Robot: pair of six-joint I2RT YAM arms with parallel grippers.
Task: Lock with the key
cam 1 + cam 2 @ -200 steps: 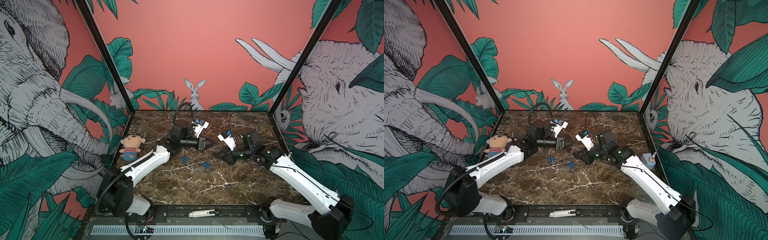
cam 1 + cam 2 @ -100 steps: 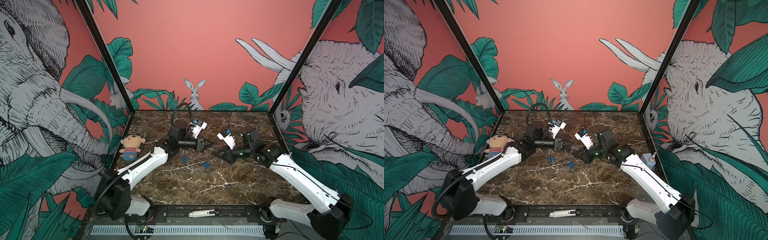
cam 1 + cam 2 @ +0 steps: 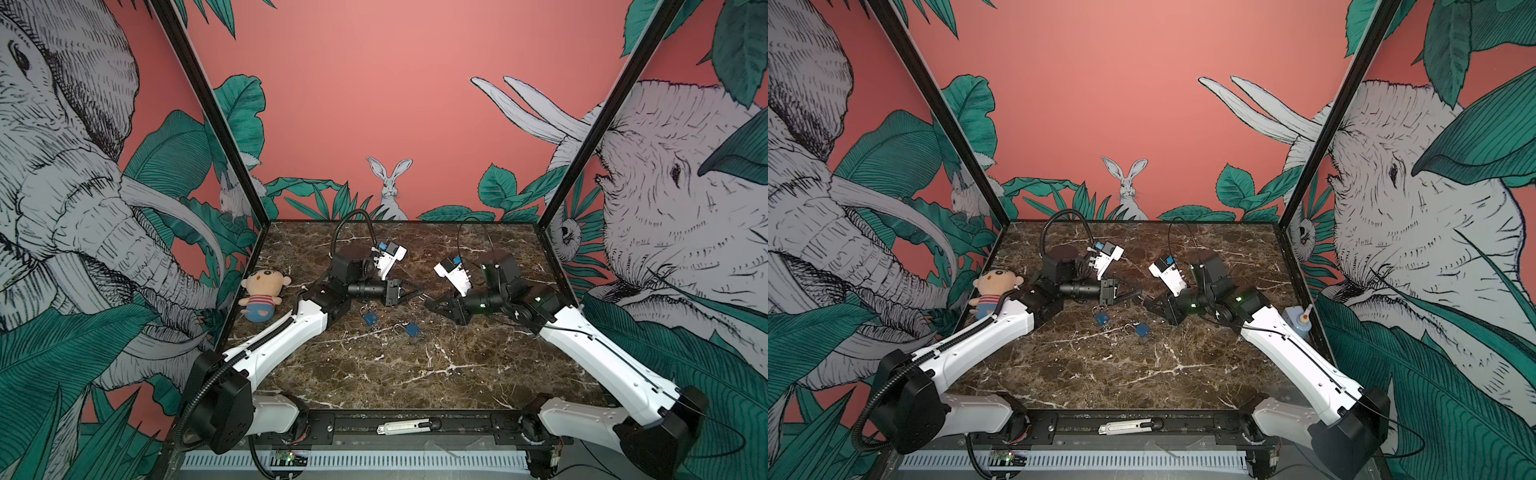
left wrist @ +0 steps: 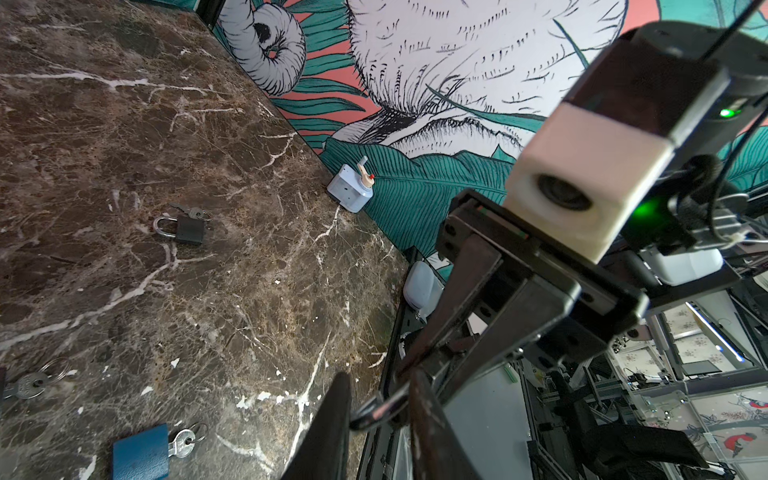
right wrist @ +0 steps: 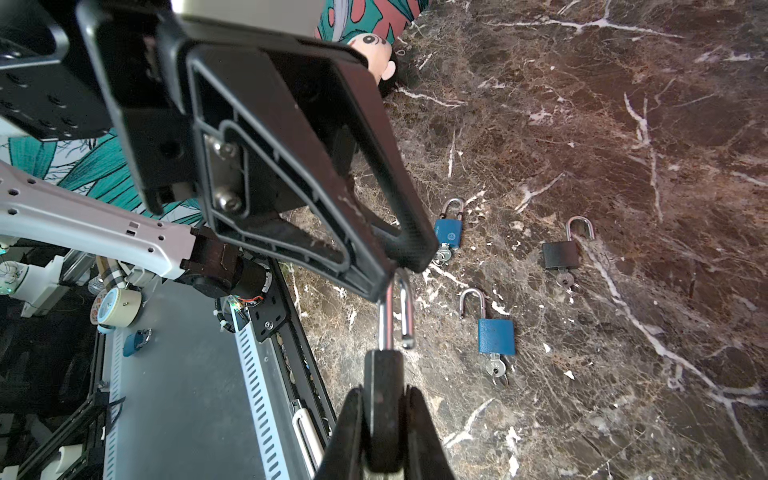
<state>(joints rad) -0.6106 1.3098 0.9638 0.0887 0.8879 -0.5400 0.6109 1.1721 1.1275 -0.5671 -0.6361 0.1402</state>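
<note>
1 plush doll (image 3: 262, 295) lies at the left edge of the marble table (image 3: 415, 374). The left gripper (image 3: 417, 294) reaches toward the middle, and in its wrist view its fingers (image 4: 332, 415) sit on either side of the silver shackle of the held black padlock (image 5: 382, 415), still part open around it. There are 5 padlocks on or over the table: 2 blue and 3 black. The first blue padlock (image 3: 370, 318) and the second blue padlock (image 3: 412, 329) lie flat on the table, in front of and below the two gripper tips, a little apart from each other. One loose black padlock (image 5: 559, 253) also lies flat, its shackle swung open. 4 keys are in view, one beside the other loose black padlock and one in the keyway of each other lock on the table; the key of the second blue padlock (image 5: 494, 368) is the clearest. The held black padlock is off the table between the two grippers, with one shackle leg free of the body; no key shows in it. The right gripper (image 3: 428, 301) is clenched on that padlock's body, fingers flat on both faces. 1 pale blue bottle (image 3: 1298, 322) stands against the right wall. 1 utility knife (image 3: 409, 427) rests on the front rail.
</note>
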